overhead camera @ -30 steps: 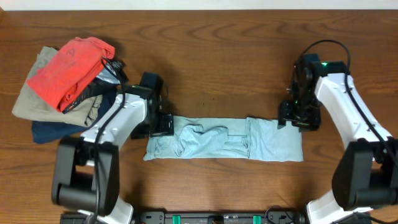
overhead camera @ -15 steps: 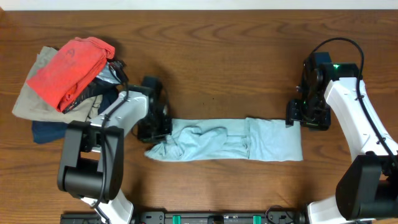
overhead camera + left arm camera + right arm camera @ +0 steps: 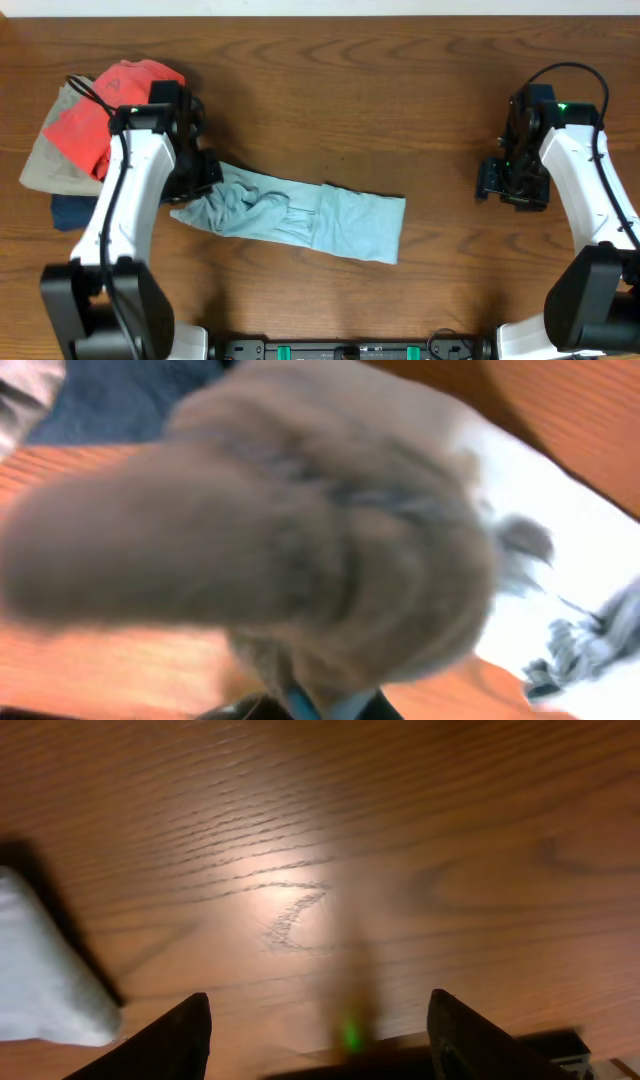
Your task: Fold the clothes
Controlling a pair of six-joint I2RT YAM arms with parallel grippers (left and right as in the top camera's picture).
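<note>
Pale-blue clothes (image 3: 300, 215) lie in a slanted strip across the wooden counter (image 3: 380, 90), left end pinched in the closed left hand (image 3: 198, 185); the right hand (image 3: 490, 186) hangs open, well apart.

In the left wrist view the shirt (image 3: 300, 530) is smeared by blur into a grey mass. From overhead, the fingertips of the left gripper (image 3: 203, 178) are covered by its wrist. The pile of clothes (image 3: 100, 120) at 10 o'clock is partly masked by the left arm (image 3: 125, 205). In the right wrist view the right gripper (image 3: 318, 1012) is cut off at 6 o'clock, the shirt's corner at 9 o'clock.
</note>
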